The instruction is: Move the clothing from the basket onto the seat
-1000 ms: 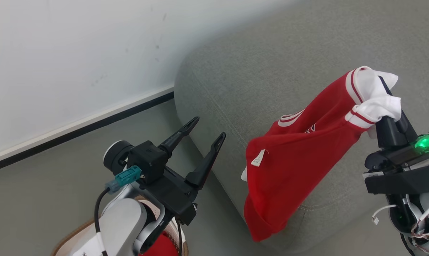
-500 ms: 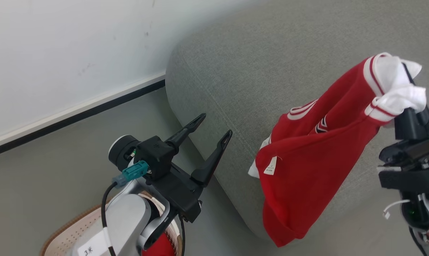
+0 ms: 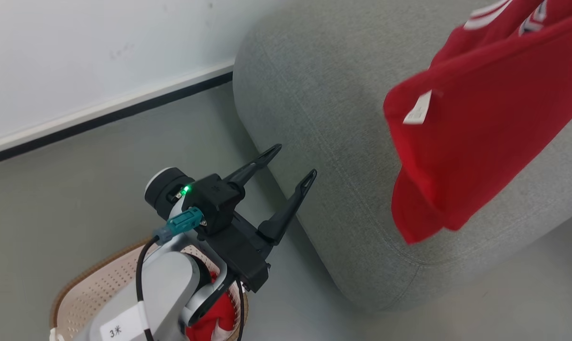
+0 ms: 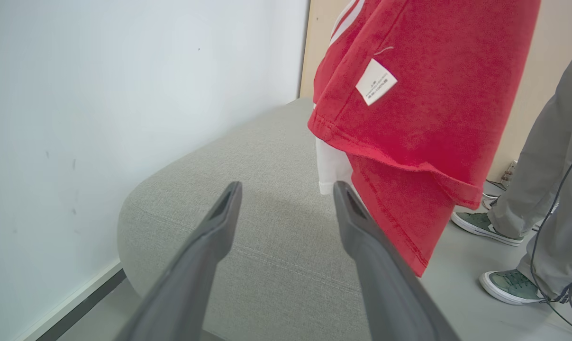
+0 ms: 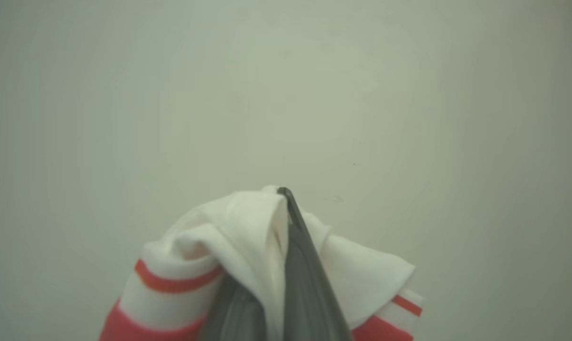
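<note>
A red shirt (image 3: 480, 118) of the clothing, with a white label, hangs in the air over the grey seat (image 3: 323, 118) at the upper right. In the right wrist view my right gripper (image 5: 284, 201) is shut on the shirt's white sleeve (image 5: 238, 227) with red stripes. My left gripper (image 3: 295, 161) stands open and empty beside the seat's front corner, above the basket (image 3: 77, 293). More red clothing (image 3: 214, 322) lies in the basket, mostly hidden by my left arm. In the left wrist view, the left gripper (image 4: 286, 194) points at the seat (image 4: 248, 222), with the hanging shirt (image 4: 423, 94) just to its right.
A white wall (image 3: 77, 57) with a dark baseboard runs behind the seat on the left. Grey floor (image 3: 53, 213) surrounds the basket. A person's grey trouser legs (image 4: 546, 156) and green shoes (image 4: 508, 286) stand on the floor past the seat.
The right arm has carried the red shirt up and to the right over the seat, and the right gripper has left the head view. The left gripper stays open beside the seat.
</note>
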